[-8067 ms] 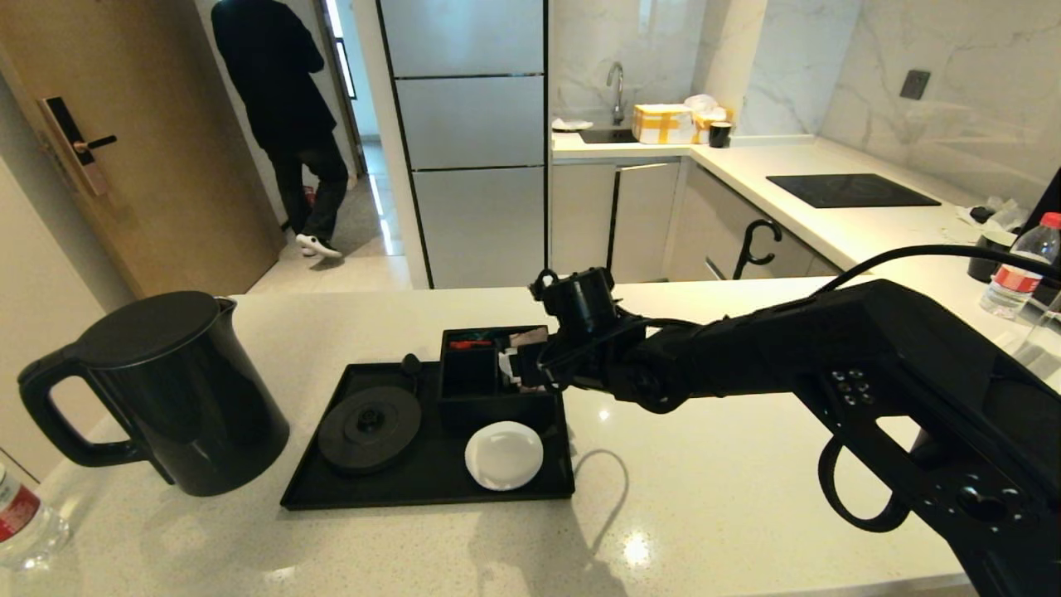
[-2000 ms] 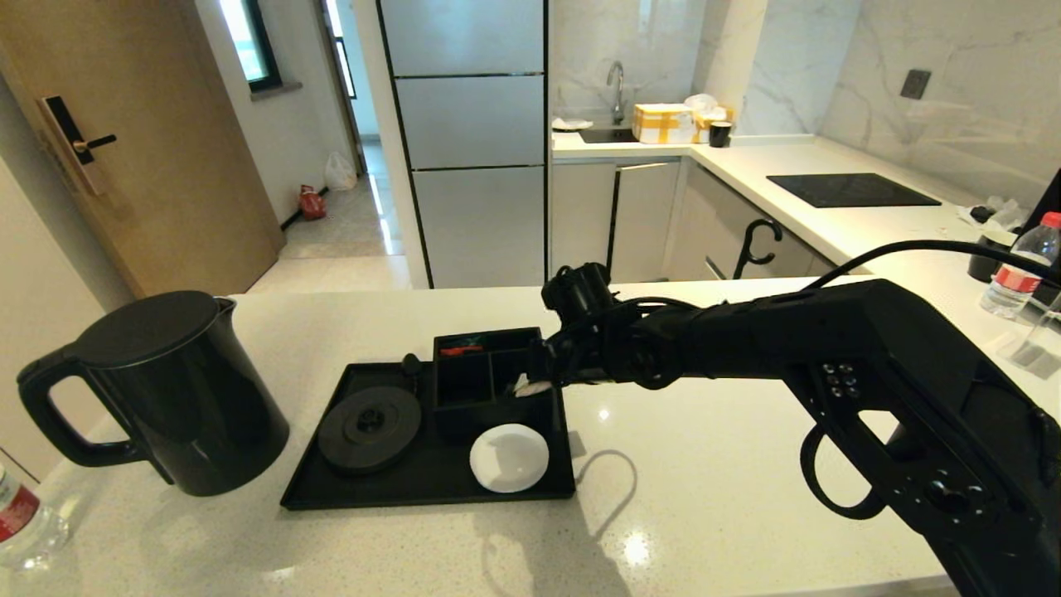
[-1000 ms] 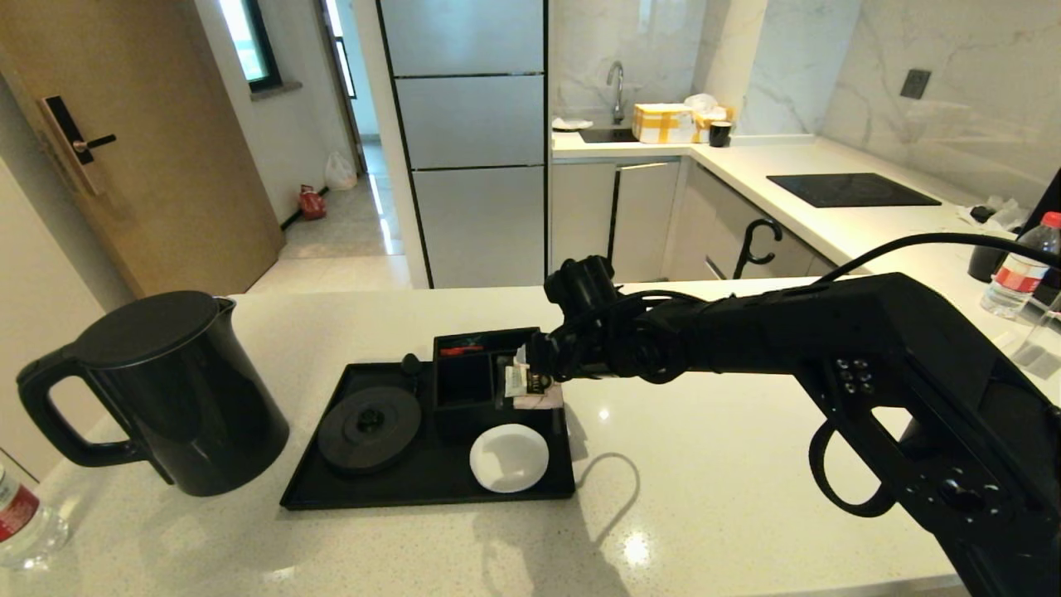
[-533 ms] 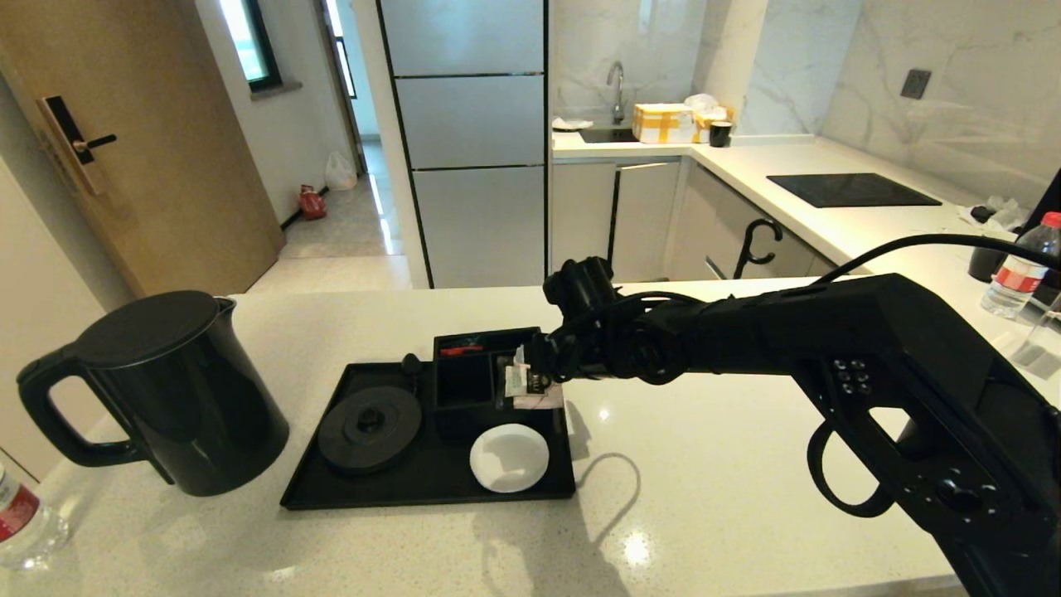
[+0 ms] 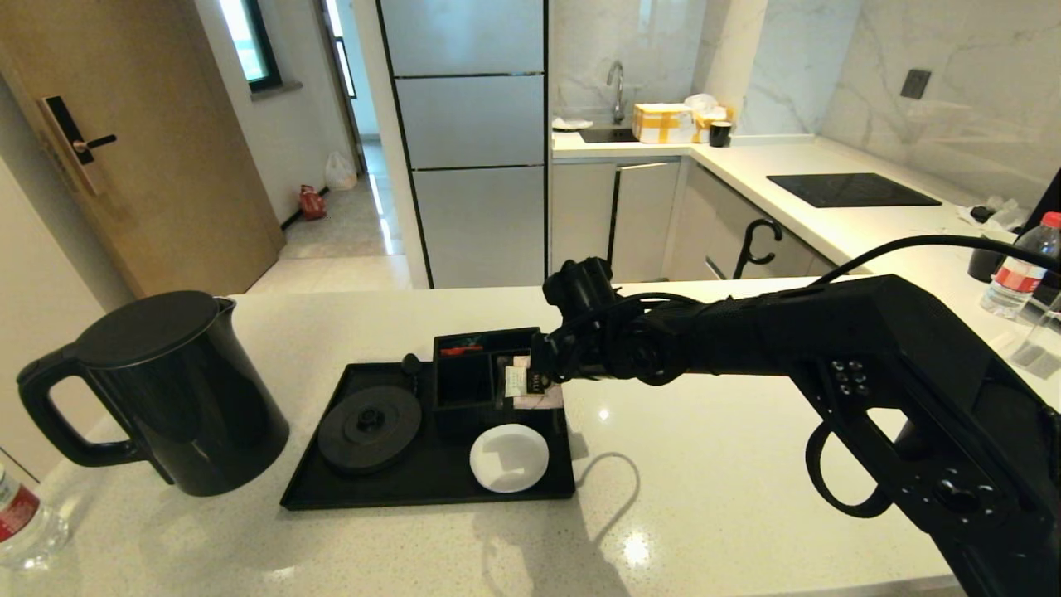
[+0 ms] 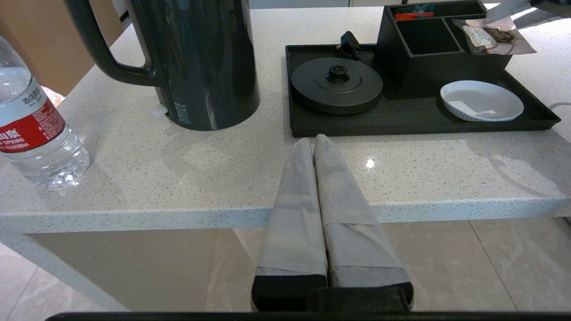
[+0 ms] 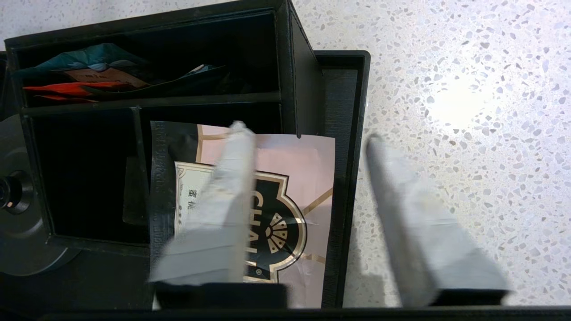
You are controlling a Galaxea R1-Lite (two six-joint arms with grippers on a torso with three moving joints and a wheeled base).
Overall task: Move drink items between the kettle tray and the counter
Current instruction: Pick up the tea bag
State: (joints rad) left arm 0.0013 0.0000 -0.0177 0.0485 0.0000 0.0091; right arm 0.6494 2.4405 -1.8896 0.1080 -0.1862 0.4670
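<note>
The right gripper (image 7: 308, 214) hovers with fingers parted and empty over the divided black box (image 7: 285, 58) on the kettle tray (image 5: 431, 489). Beneath them a pinkish tea sachet (image 7: 294, 174), its black-and-gold crest lettered "CHA", lies flat across the box's rim. The matte black kettle (image 5: 178, 390) stands on the speckled stone counter (image 5: 713, 497), well off to its side. The left gripper (image 6: 314, 147) is parked, fingers pressed together, at the counter's edge.
</note>
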